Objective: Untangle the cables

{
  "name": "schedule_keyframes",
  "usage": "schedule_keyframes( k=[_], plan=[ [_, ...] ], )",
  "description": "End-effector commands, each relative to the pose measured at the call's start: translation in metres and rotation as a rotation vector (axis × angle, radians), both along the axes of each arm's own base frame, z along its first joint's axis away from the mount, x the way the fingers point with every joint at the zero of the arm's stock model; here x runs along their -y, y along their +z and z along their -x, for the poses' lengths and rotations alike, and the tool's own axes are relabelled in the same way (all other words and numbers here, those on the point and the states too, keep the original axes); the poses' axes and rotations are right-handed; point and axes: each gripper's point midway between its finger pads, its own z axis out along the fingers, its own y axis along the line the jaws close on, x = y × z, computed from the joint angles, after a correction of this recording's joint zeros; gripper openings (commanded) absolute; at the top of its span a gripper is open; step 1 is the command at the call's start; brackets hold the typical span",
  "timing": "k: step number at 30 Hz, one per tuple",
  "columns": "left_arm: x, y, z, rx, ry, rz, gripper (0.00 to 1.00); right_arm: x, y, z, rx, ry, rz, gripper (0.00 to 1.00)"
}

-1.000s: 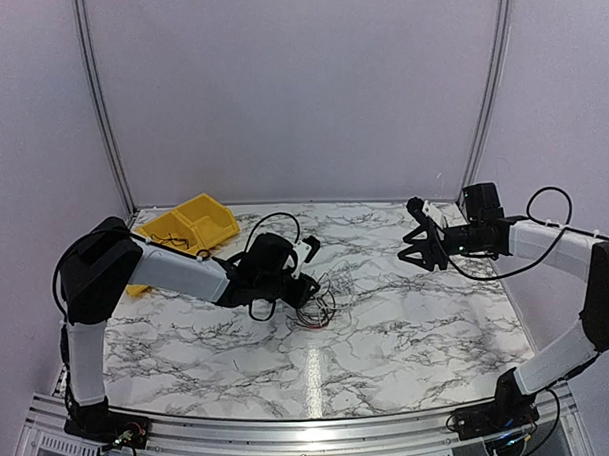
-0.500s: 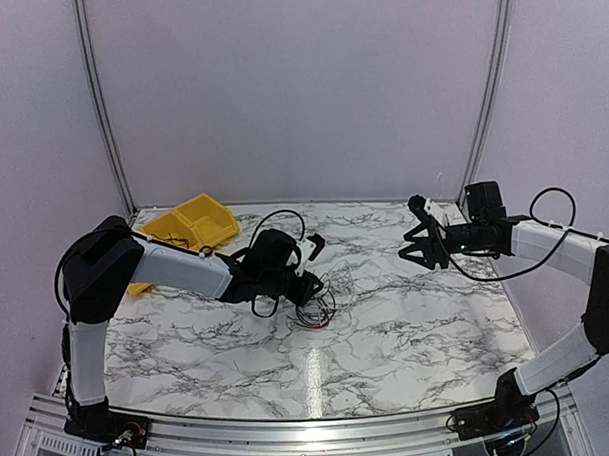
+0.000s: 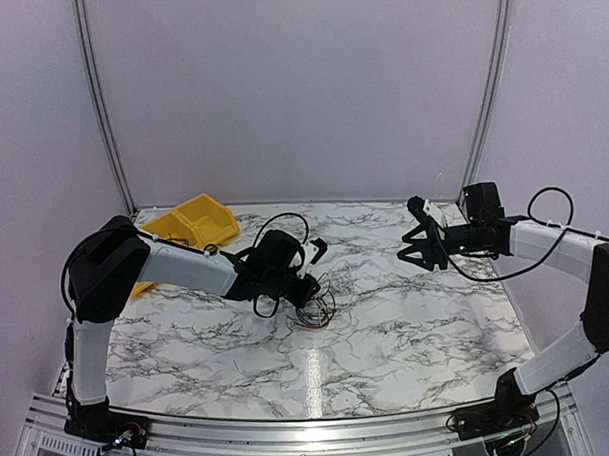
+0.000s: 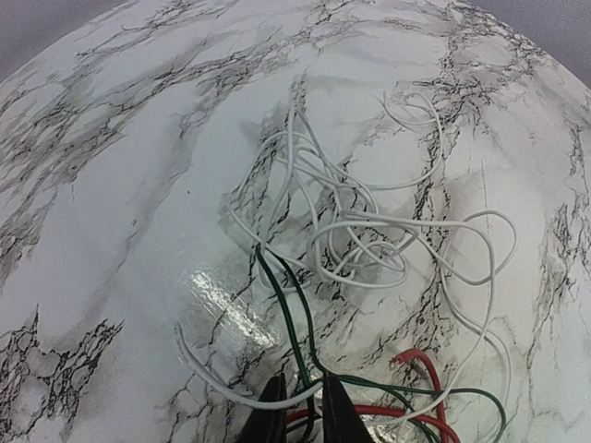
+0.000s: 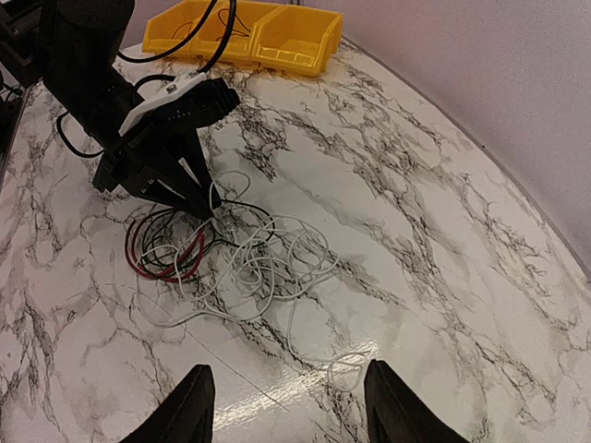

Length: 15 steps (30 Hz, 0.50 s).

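Marble veining covers the desk (image 3: 418, 314), which fills the scene between pale walls. The left arm (image 3: 176, 267) stretches from the near left towards the middle, and the right arm (image 3: 555, 244) hangs over the far right. A yellow bin (image 3: 189, 224) with two compartments sits at the far left corner. The cables (image 5: 249, 258) lie in a loose tangle near the centre, well apart from the bin: white loops to the right, red and dark loops to the left. The left pincer (image 4: 305, 413) is down in that tangle, its tips pinched almost together on a dark green strand. The right pincer (image 5: 288, 399) hovers spread wide, holding nothing.
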Motion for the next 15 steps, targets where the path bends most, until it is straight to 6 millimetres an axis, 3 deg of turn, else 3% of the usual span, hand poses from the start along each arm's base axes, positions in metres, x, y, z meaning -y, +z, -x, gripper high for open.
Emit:
schedule_keyframes(
  k=[1,6,11,15],
  plan=[
    [-0.008,0.001,0.004,-0.008,-0.006,-0.013,0.15,-0.005,0.001,0.002,-0.013,0.018,-0.007,0.55],
    [-0.012,0.002,0.007,-0.006,-0.006,-0.017,0.15,-0.004,0.002,0.002,-0.005,0.012,-0.001,0.55],
    [-0.019,0.005,0.012,-0.002,-0.003,-0.008,0.01,-0.004,0.000,0.001,-0.011,0.011,0.002,0.55],
    [-0.018,0.019,0.013,0.016,-0.003,0.018,0.00,-0.007,0.002,0.000,0.002,0.000,-0.004,0.54]
  ],
)
